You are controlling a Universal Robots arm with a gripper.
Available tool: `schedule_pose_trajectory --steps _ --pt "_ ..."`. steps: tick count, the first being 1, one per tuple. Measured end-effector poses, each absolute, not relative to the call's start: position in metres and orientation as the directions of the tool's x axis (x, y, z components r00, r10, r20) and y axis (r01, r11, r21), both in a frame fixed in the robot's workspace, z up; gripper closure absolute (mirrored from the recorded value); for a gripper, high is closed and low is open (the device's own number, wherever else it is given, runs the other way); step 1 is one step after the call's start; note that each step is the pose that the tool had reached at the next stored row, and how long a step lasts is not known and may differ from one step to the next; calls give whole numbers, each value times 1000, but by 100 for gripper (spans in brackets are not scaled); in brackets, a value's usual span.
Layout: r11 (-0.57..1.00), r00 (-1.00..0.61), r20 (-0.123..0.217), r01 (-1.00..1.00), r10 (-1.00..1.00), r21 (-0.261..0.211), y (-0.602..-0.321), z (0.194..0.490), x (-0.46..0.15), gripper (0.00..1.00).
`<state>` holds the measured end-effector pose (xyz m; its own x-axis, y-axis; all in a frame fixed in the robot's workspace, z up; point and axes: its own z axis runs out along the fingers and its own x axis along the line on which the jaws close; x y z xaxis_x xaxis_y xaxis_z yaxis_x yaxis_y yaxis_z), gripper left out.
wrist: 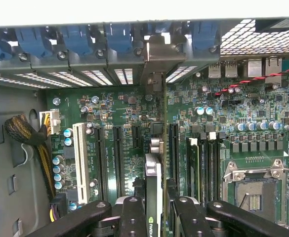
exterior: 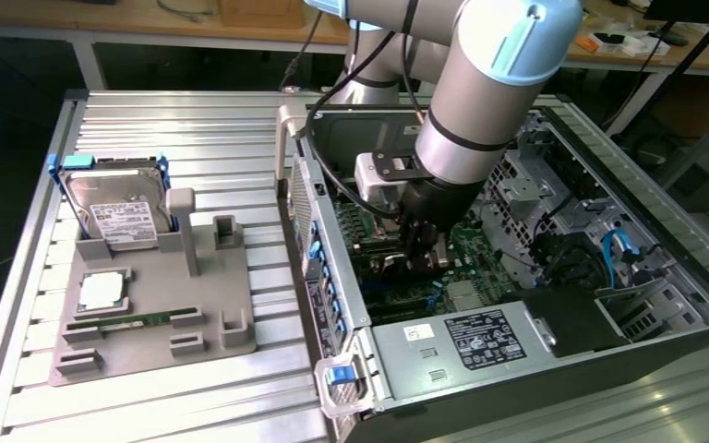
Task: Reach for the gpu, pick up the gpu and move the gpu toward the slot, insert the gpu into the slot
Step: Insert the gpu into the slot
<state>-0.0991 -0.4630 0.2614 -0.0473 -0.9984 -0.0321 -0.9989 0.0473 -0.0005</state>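
While edge-on, gpu (wrist: 153, 197) looks thin, silver-bracketed | pincer (wrist: 154, 217) clamps it

Arm (exterior: 484, 92): silver-grey tubular links, light-blue joint caps, black band, black cable alongside. Gripper (wrist: 154, 217): black linkage fingers (wrist: 134, 217) w/ round pivot screws.

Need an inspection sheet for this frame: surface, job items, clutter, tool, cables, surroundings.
Surface: ribbed metal table, grey fixture tray on it.
Job's things: gpu on edge between the tool's fingers, over the motherboard inside the open PC case; slot under it hidden by the card.
Clutter: hard drive upright in the tray, memory stick lying in it.
Grippers: tool shut on the gpu.
Cables: braided bundle at the board's edge; blue cable in the case.
Surroundings: wooden benches behind.
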Motion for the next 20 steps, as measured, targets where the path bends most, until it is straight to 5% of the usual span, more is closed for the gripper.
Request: schedule_pose_trajectory --steps 20 --pt "47 -47 -32 -999 -998 0 -463 255 -99 73"
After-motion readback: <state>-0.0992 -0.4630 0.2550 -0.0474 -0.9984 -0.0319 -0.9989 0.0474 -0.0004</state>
